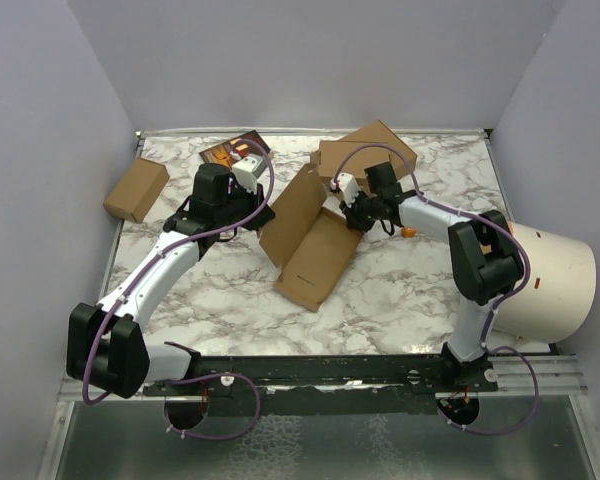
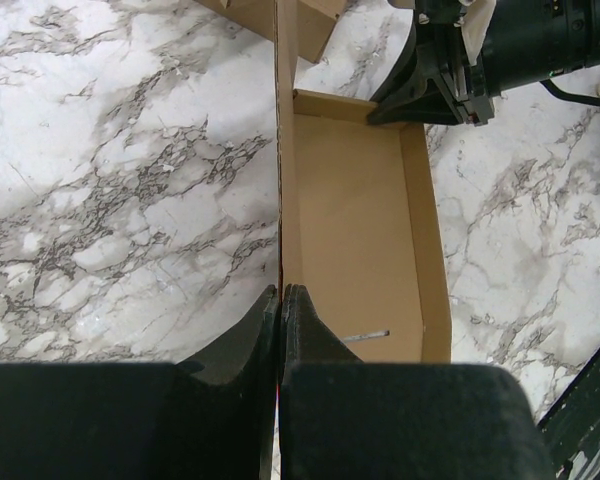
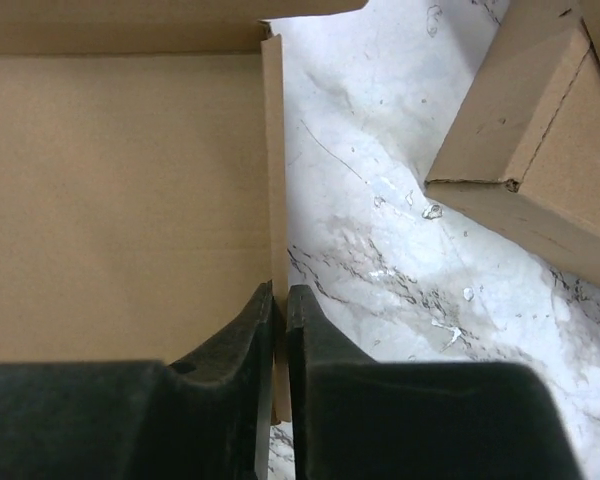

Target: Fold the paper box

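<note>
Box sits mid-worktop in the top view, half formed: its base lies flat and a tall panel on its left stands tilted up. The left tool meets that panel's edge and the right tool meets the far right wall, but from above I cannot tell how either tool is set. Stacked boxes lie just beyond, and a carton sits at far left.

In the left wrist view, the left tool is pinched together on the thin edge of the upright panel. The box runs away to its right. The panel's top is cut off by the frame.

In the right wrist view, the right tool is clamped on the side wall, with the floor of the box to its left.

The step looks like closing the panel over the base. It would go best with the right grip held steady as an anchor while the left swings the panel about its crease without dragging the base. A slit shows in the base but no tabs, so how the flaps will seat cannot be judged.
</note>
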You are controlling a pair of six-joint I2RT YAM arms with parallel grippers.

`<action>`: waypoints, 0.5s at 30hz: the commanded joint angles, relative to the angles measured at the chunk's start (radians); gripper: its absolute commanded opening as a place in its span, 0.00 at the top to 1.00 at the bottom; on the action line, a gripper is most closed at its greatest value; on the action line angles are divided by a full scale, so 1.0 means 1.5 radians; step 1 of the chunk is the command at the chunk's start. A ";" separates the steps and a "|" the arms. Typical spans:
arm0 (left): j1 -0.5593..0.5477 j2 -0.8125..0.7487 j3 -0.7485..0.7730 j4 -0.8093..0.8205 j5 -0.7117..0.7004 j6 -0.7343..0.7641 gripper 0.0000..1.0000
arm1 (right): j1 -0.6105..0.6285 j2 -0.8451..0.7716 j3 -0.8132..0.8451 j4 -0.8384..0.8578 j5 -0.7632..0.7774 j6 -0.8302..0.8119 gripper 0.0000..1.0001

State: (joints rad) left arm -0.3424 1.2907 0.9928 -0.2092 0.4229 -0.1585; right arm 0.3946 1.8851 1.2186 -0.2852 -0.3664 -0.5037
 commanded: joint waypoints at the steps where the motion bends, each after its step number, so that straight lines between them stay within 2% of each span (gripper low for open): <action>1: 0.001 0.001 0.014 0.008 0.022 0.000 1.00 | 0.010 0.009 -0.017 0.047 0.055 0.005 0.97; 5: 0.001 0.002 0.016 0.008 0.018 0.000 1.00 | 0.013 0.000 -0.022 0.057 0.078 0.010 0.99; 8: -0.001 0.005 0.022 0.008 0.017 0.004 1.00 | 0.013 -0.004 -0.013 0.032 0.038 0.014 0.97; 12: -0.001 0.014 0.040 -0.001 0.029 0.038 1.00 | 0.002 -0.023 0.008 -0.014 -0.071 0.027 0.64; 15: 0.000 0.026 0.056 -0.024 0.055 0.088 1.00 | -0.029 -0.049 0.024 -0.048 -0.151 0.024 0.50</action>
State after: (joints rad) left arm -0.3424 1.3117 1.0199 -0.2188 0.4385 -0.1234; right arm 0.4019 1.8847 1.2022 -0.2852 -0.3962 -0.4732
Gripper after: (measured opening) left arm 0.018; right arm 0.419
